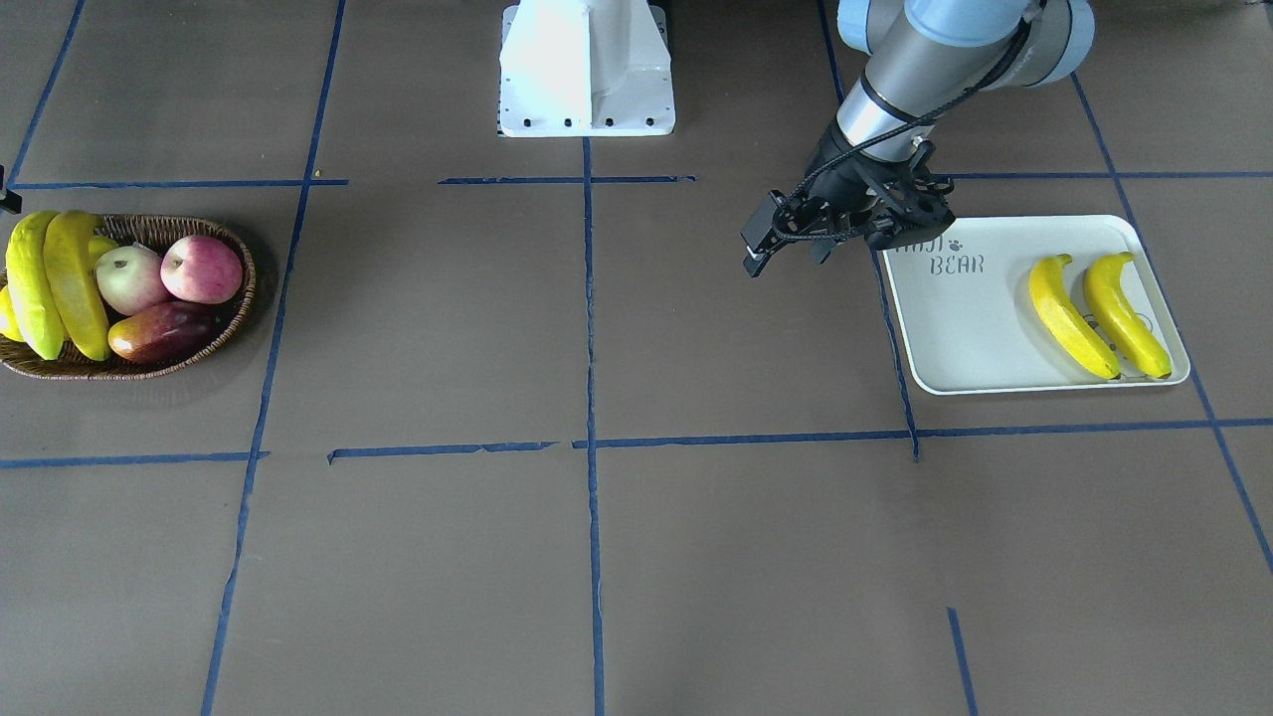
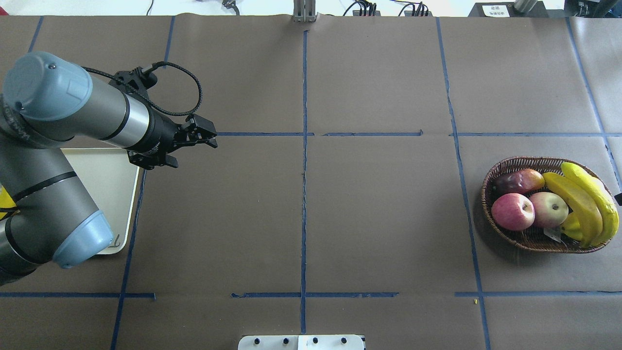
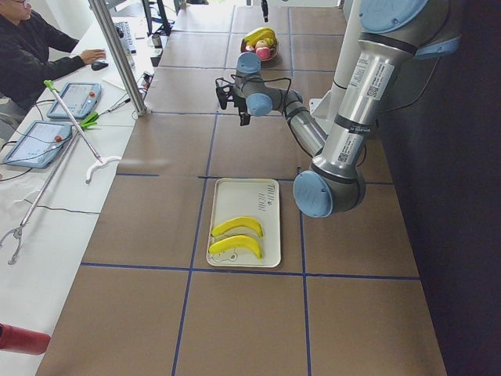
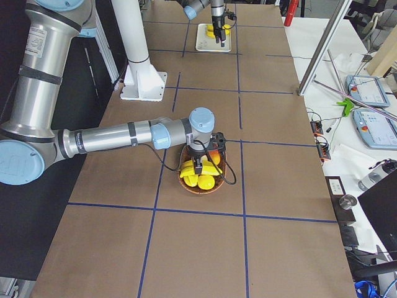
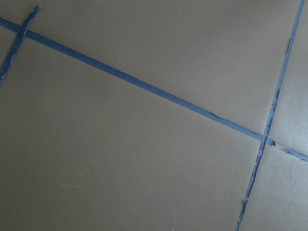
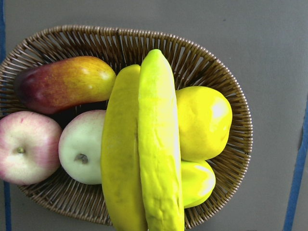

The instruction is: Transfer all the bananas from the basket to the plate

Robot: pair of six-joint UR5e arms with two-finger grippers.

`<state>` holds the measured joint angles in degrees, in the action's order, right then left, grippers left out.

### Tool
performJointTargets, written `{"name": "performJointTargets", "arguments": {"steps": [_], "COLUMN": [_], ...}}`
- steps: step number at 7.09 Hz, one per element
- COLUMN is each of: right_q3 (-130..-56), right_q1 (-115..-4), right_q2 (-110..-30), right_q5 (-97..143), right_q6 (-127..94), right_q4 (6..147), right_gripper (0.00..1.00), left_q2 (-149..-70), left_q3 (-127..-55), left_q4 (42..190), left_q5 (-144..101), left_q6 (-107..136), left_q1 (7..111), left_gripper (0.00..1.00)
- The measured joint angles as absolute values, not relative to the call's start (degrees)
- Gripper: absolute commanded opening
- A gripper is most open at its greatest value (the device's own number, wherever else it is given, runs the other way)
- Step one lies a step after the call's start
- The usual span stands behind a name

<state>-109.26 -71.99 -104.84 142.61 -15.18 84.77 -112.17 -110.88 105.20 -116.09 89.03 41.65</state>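
Note:
Two bananas (image 1: 75,283) (image 1: 30,283) lie side by side in the wicker basket (image 1: 234,308); the right wrist view shows them (image 6: 159,144) (image 6: 120,163) stacked over other fruit. Two more bananas (image 1: 1069,318) (image 1: 1124,313) lie on the plate (image 1: 955,338). My left gripper (image 2: 210,136) is open and empty, above the table just off the plate's edge; it also shows in the front view (image 1: 761,249). My right gripper (image 4: 198,166) hovers over the basket. It is open.
The basket also holds a red apple (image 1: 202,268), a pale apple (image 1: 129,278), a red mango (image 1: 159,331), a stubby yellow fruit (image 6: 204,122) and a short yellow-green fruit (image 6: 197,183). The white robot base (image 1: 587,70) stands at the back. An operator (image 3: 31,47) sits beside the table.

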Motion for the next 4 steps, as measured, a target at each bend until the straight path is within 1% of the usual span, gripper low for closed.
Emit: {"name": "performJointTargets", "arguments": {"steps": [4], "right_q3": [-105.40], "right_q1": [-71.93], "right_q2": [-103.74], "right_q5": [144.55], "right_q6": [-15.67], "right_q4": [84.58], "right_gripper": [1.00], "left_q2": [-112.29], "left_q3": [-110.92], "left_q4": [105.21], "left_q5": [-116.02], "left_q6": [89.03], "left_q1": [41.63], "left_gripper": [1.00]}}
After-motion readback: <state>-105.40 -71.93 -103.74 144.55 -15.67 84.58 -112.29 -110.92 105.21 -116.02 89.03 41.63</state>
